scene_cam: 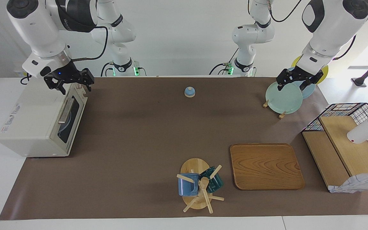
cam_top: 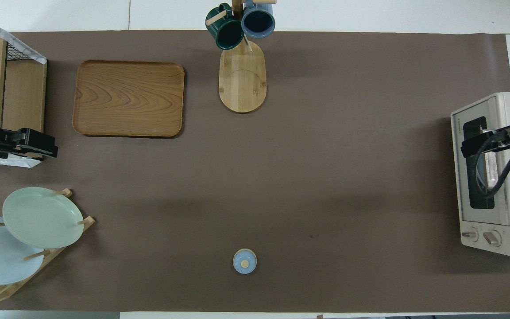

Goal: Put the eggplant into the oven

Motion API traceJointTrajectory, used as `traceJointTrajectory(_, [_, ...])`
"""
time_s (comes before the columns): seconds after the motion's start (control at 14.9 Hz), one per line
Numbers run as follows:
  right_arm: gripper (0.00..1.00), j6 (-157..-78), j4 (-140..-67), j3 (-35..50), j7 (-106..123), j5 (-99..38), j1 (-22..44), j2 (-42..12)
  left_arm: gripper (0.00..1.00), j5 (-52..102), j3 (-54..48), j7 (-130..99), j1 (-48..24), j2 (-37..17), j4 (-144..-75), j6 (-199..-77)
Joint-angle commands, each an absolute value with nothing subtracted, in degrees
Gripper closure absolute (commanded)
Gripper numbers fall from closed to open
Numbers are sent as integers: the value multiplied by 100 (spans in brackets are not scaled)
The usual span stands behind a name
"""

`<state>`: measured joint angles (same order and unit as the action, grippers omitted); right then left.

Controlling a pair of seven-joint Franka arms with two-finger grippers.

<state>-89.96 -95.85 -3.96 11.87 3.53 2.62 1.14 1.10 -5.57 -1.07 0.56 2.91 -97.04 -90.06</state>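
Toaster oven (scene_cam: 40, 123) at the right arm's end of the brown table mat (scene_cam: 145, 134); its dark glass door (scene_cam: 70, 116) is shut, the metal bar handle (scene_cam: 65, 110) lying across the upper part of the door. The eggplant appears in neither view. A pale round shape shows dimly through the glass, but what lies inside cannot be told.

Right gripper (scene_cam: 70, 83) hangs over the oven's top edge nearest the robots, jaws spread wide and empty, touching nothing. Left gripper (scene_cam: 294, 81) waits high near the wire-sided shelf, jaws likewise spread and empty.

Handling, as a judgement: a slim eggplant should be light, firm but bruisable, with a glossy skin that tends to slip; the likely best hold is across the middle of its body, jaws square to its length, not at the thin stem. The door would need pulling down by the bar handle first.

Also present: small blue lidded pot (scene_cam: 189, 92) near the robots; wooden tray (scene_cam: 265, 166); mug tree (scene_cam: 198, 185) bearing a blue mug (scene_cam: 186, 185) and a dark green mug (scene_cam: 214, 180); wire-sided wooden shelf (scene_cam: 347, 150) at the left arm's end.
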Motion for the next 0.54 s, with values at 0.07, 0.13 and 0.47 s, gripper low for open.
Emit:
traceJointTrajectory(0.07, [0, -8974, -9563, -396, 1090, 255, 272, 158, 0, -18, -606, -88, 132, 343, -9712, -8938])
traceJointTrajectory(0.13, [0, -8982, -9562, -396, 1081, 255, 272, 158, 0, -18, -606, -88, 132, 343, -9712, -8947])
traceJointTrajectory(0.47, [0, -8974, -9562, -369, 1081, 255, 281, 193, 0, -18, -606, -88, 132, 343, -9712, -8938])
